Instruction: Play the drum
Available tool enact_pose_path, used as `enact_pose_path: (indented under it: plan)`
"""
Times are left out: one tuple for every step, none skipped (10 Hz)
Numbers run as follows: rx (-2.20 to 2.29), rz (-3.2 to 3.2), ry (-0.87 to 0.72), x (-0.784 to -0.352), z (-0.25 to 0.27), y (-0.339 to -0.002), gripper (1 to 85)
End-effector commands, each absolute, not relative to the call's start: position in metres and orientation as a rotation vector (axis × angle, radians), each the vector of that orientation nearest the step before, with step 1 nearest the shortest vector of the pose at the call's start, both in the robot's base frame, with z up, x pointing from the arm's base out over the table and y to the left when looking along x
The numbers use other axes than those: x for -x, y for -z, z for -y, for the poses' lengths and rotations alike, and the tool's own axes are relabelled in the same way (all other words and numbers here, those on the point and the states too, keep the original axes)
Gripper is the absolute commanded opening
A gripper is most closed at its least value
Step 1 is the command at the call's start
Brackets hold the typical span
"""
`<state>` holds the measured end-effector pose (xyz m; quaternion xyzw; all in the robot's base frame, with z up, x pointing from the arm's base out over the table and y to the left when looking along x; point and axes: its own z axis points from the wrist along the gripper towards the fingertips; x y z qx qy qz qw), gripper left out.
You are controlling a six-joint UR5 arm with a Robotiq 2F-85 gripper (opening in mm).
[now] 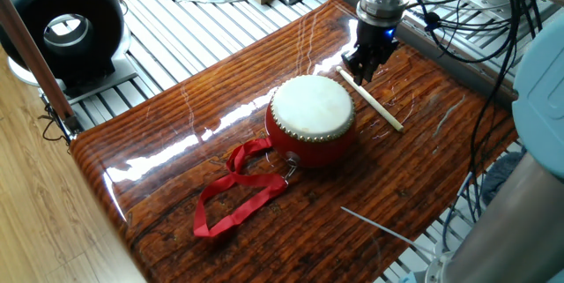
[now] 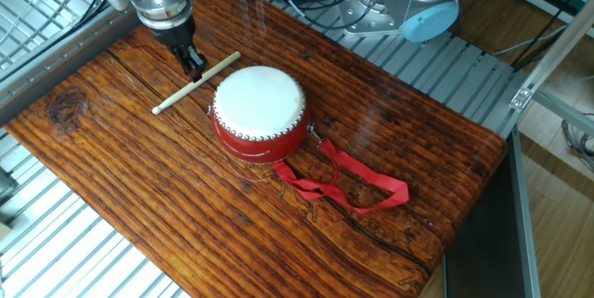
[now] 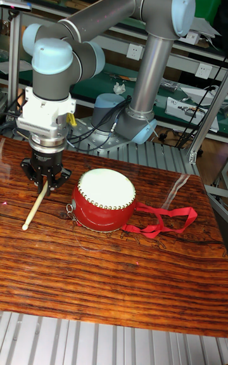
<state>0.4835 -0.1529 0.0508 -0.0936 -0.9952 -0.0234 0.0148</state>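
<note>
The drum [image 1: 311, 117] is small and round with a red body and a cream skin, and it stands in the middle of the wooden table [image 1: 176, 177]. It also shows as the drum [image 2: 259, 110] and the drum [image 3: 103, 199]. Its red ribbon strap [image 1: 236, 191] trails across the wood. A pale wooden drumstick [image 1: 371, 100] lies flat beside the drum. My gripper [image 1: 360, 70] hangs low over the stick's far end, open, with its fingers either side of the drumstick [image 3: 35, 206]. The same gripper [image 2: 192, 64] sits just above the drumstick [image 2: 196, 83].
A big black ring-shaped device [image 1: 60, 26] stands off the table at the far left. Cables [image 1: 467, 18] and a metal rail run along the table's far edge. A thin wire [image 1: 379, 227] lies near the front edge. The arm's base [image 2: 422, 1] is behind the table.
</note>
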Motion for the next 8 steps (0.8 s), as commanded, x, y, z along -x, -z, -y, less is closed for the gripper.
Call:
enact_pose_path:
  plan:
    - [0.192, 3.168, 0.075, -0.499, 0.156, -0.050, 25.7]
    - [0.166, 3.203, 0.093, -0.508, 0.153, -0.050, 25.7]
    - [0.176, 3.202, 0.098, -0.508, 0.152, -0.050, 26.0]
    - [0.187, 3.170, 0.090, -0.500, 0.153, -0.050, 28.0]
    - [0.185, 3.151, 0.061, -0.494, 0.157, -0.050, 28.7]
    - [0.190, 3.156, 0.016, -0.495, 0.165, -0.049, 28.7]
    - [0.198, 3.163, 0.024, -0.497, 0.164, -0.050, 28.3]
    - [0.194, 3.176, 0.049, -0.504, 0.162, -0.047, 28.3]
